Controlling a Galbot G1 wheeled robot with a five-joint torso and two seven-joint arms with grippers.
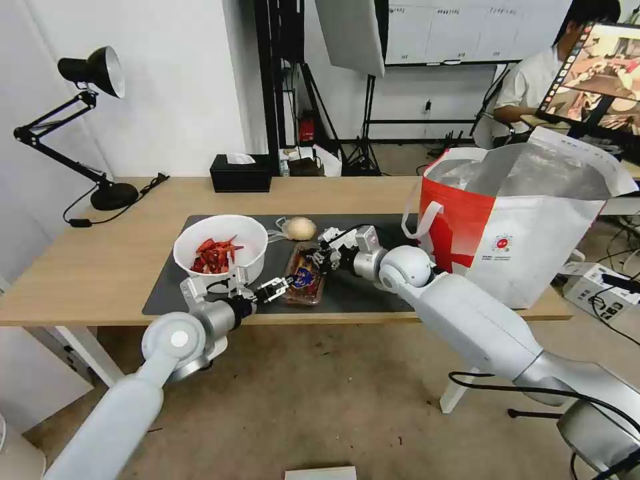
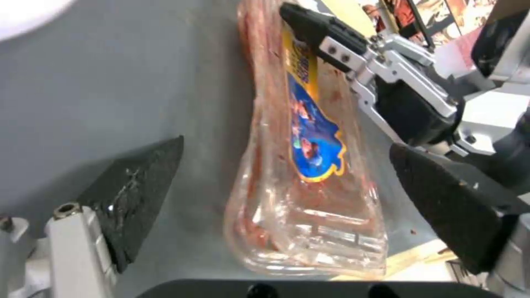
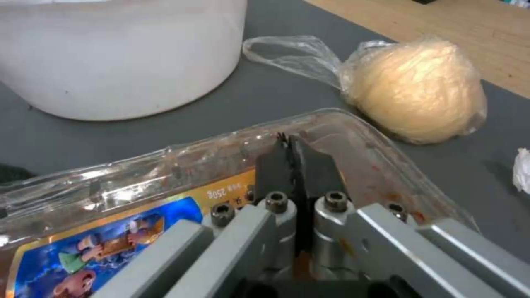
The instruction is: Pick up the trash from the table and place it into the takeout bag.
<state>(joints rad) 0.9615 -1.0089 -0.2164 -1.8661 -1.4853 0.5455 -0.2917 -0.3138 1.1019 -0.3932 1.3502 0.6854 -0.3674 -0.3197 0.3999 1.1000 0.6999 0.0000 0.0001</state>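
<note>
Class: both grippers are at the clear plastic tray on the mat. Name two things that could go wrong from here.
1. The right gripper pinches only the thin rim of the clear tray; the tray could flex and slip out.
2. The open left gripper straddles the tray's other end; closing could crush it and drop red scraps onto the mat.

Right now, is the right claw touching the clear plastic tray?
Touching: the right wrist view shows the right claw pinched shut on the tray rim.

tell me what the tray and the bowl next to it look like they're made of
Tray: thin clear glossy plastic, apparently; the mat shows through and its ribs catch glare. Right gripper is shut on its rim.
Bowl: opaque white, smooth, matte; probably plastic, possibly ceramic.
</note>
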